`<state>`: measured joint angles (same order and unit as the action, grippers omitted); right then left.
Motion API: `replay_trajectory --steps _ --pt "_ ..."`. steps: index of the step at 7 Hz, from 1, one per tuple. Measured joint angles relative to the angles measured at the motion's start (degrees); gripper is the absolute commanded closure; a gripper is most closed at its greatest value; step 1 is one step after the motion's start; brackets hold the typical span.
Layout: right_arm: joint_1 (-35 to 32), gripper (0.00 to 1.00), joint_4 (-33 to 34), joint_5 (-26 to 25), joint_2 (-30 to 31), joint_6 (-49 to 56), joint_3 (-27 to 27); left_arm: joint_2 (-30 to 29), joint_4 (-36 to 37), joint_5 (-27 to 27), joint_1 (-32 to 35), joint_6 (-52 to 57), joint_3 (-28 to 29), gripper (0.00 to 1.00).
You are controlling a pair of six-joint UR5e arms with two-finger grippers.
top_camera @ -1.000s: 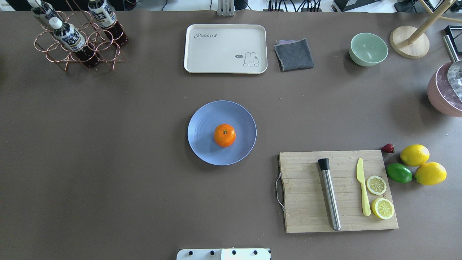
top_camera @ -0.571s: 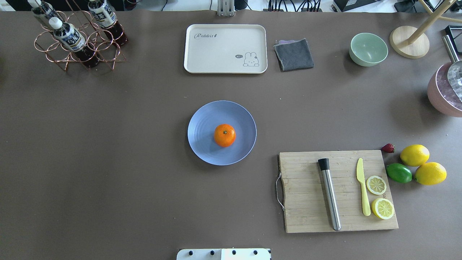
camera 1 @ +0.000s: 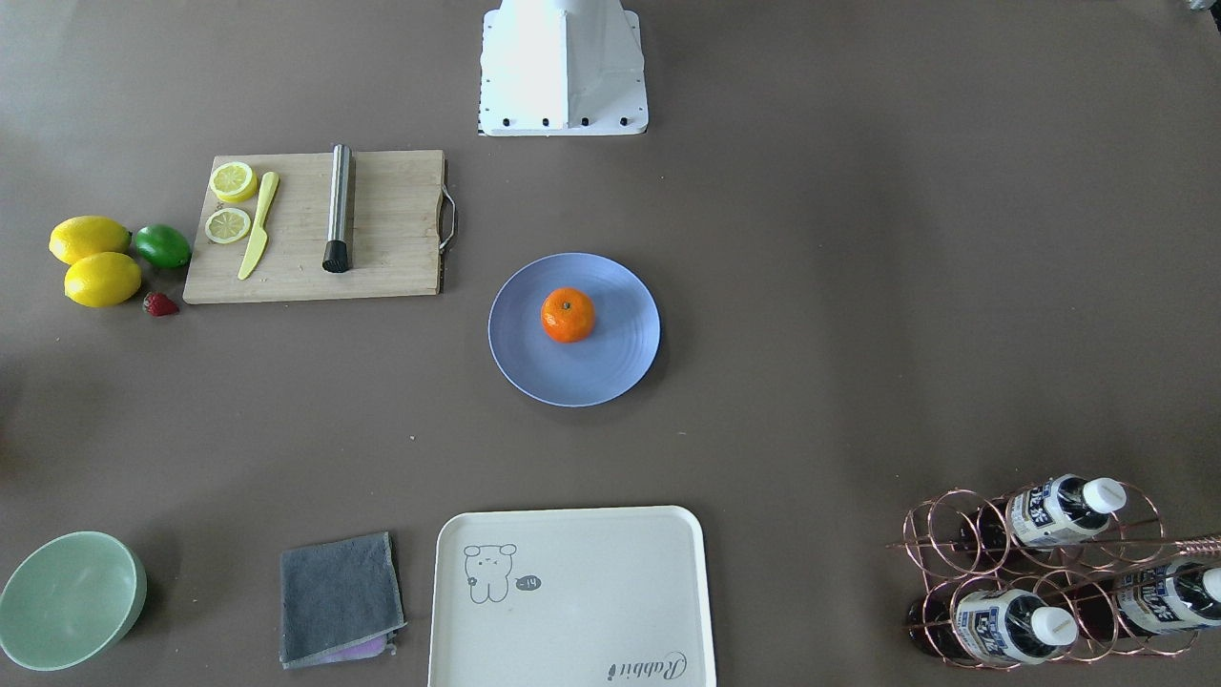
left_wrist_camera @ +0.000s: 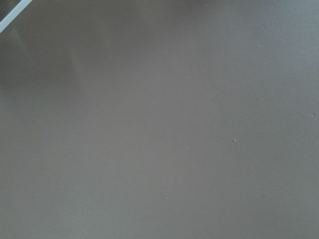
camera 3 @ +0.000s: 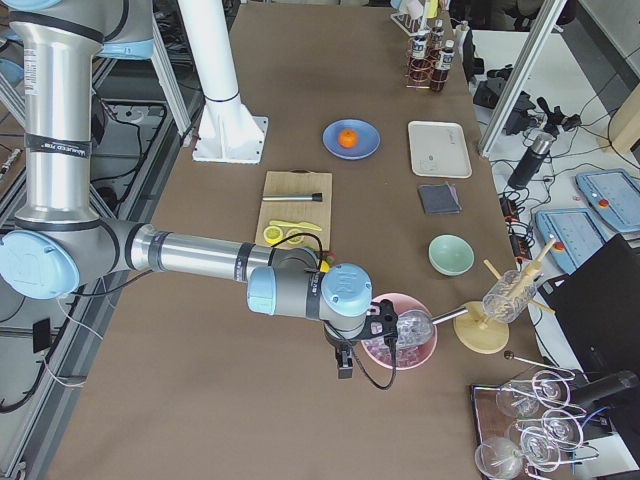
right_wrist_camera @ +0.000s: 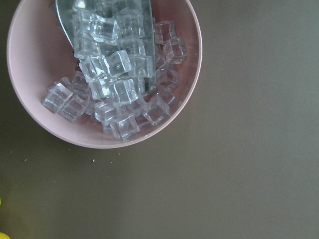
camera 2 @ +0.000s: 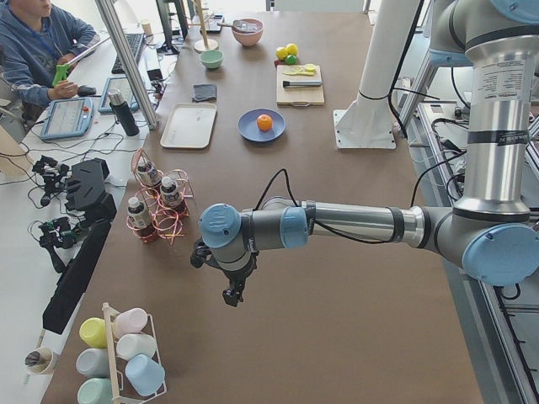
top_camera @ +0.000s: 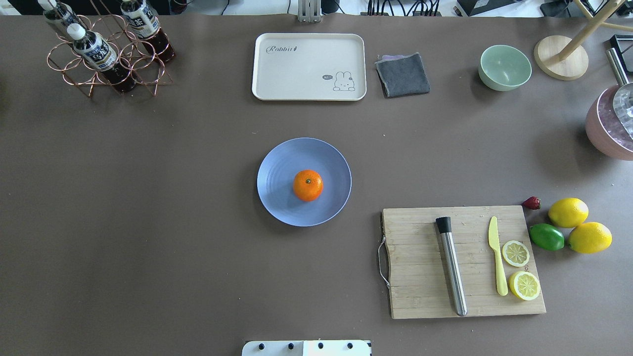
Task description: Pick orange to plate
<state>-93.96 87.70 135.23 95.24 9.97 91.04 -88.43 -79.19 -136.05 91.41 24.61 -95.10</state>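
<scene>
The orange [top_camera: 307, 185] rests near the middle of the periwinkle-blue plate [top_camera: 277, 163] at the table's centre, stem dot up; it also shows in the front-facing view as the orange [camera 1: 568, 315] on the plate [camera 1: 610, 372]. No gripper touches either. My left gripper [camera 2: 234, 296] hangs over bare table far to the left, past the bottle rack. My right gripper [camera 3: 345, 366] hangs at the far right beside the pink bowl. Both show only in the side views, so I cannot tell whether they are open or shut.
A wooden cutting board [top_camera: 420, 296] with a steel muddler, yellow knife and lemon slices lies to the right; two lemons [top_camera: 567, 212], a lime and a strawberry sit beside it. The cream tray [top_camera: 309, 66], grey cloth, green bowl [top_camera: 504, 66], bottle rack [top_camera: 104, 54] and pink ice bowl [right_wrist_camera: 30, 99] stand around the edges.
</scene>
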Motion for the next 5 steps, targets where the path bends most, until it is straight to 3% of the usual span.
replay_trajectory --steps 5 --pt "0.0 0.00 7.1 0.0 1.0 0.3 4.3 0.0 0.0 0.0 0.0 0.0 -0.2 0.02"
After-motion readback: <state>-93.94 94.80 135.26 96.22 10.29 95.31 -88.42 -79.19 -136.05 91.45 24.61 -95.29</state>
